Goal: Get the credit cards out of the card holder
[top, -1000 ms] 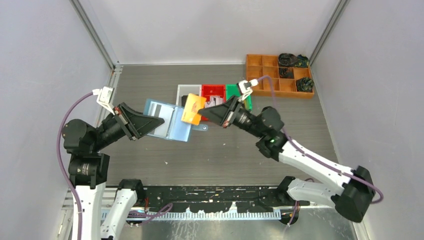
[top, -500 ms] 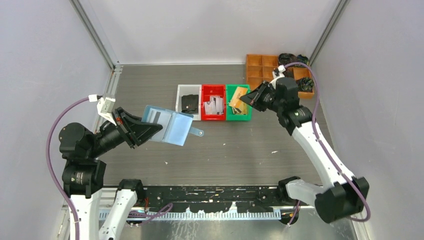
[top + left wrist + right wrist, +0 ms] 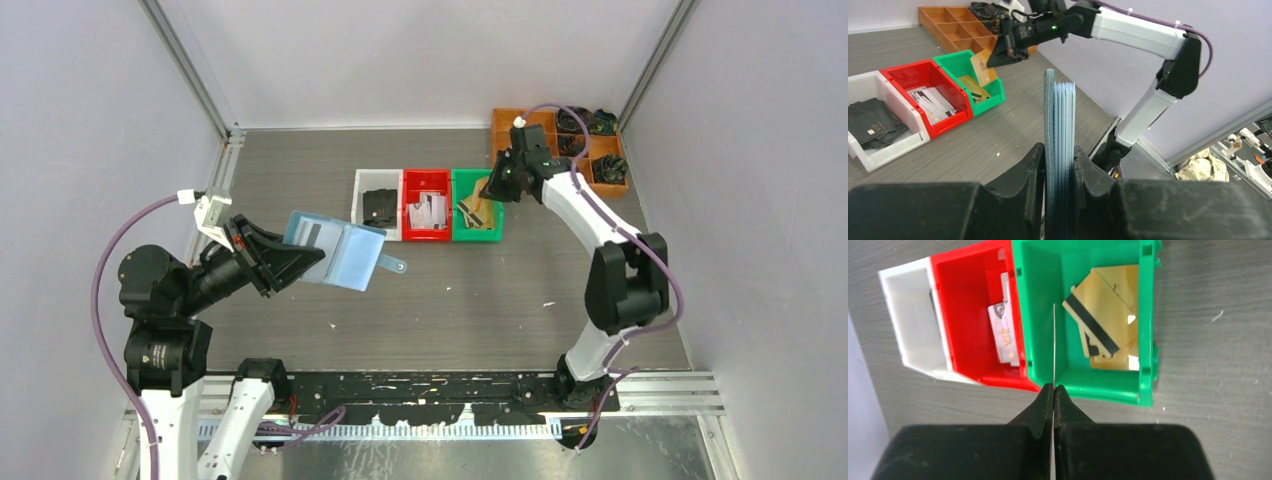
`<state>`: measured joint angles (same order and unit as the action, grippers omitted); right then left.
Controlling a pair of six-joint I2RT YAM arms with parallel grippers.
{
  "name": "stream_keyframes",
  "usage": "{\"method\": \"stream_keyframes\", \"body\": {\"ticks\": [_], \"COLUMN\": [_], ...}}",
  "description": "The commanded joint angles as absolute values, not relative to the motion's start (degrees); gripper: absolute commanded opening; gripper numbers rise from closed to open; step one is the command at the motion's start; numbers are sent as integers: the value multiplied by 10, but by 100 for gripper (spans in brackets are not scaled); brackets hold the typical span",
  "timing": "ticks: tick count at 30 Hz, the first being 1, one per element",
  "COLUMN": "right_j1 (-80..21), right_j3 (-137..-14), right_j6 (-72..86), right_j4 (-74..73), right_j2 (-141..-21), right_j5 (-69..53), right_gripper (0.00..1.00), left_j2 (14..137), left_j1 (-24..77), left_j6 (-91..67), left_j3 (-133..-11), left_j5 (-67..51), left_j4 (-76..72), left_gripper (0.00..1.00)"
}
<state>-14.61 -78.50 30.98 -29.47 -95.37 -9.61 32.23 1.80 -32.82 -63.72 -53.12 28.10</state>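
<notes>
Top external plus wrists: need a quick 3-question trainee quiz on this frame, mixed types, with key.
1. True or false: the left pincer is shut on the card holder.
2. The held card in the right pincer hangs over which one? A white, B red, C green bin.
3. Fill in: the loose cards lying in that bin are ___ coloured.
Key: 1 true; 2 C; 3 gold.
</notes>
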Motion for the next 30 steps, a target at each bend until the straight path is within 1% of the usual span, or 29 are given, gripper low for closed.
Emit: {"method": "stream_keyframes", "body": {"ticks": [1, 8, 15, 16, 17, 18, 19, 22, 27, 30], "right_j1": [-148, -172, -177, -179, -181, -184, -188, -206, -247, -268], "right_j3": [-841, -886, -884, -883, -883, -884, -886, -896, -915, -931], "right_j6": [282, 266, 264, 263, 261, 259, 257, 250, 246, 265], "right_j4": [-288, -285, -281, -283, -287, -291, -299, -314, -316, -312], "right_j2": [-1010, -1094, -1108, -1106, -1103, -1101, -1097, -1075, -995, -933], "right_j5": [-80, -67, -36, -27, -18, -10, -3, 51, 90, 53], "right_gripper": [1, 1, 1, 3, 8, 20, 28, 39, 49, 52], "left_j2": [321, 324, 323, 324, 324, 324, 325, 325, 323, 325], "left_j1": [20, 19, 20, 20, 20, 20, 20, 20, 20, 20], "left_j6": [-339, -341, -349, -349, -349, -350, -350, -350, -351, -356], "left_j3": [-649, -652, -648, -648, -648, -648, -649, -653, -654, -657], "left_j5": [-533, -537, -544, -544, -545, -546, -547, -552, -554, -555], "left_j4": [237, 233, 220, 219, 219, 218, 219, 219, 219, 219], "left_gripper": [0, 0, 0, 0, 0, 0, 0, 0, 0, 0]}}
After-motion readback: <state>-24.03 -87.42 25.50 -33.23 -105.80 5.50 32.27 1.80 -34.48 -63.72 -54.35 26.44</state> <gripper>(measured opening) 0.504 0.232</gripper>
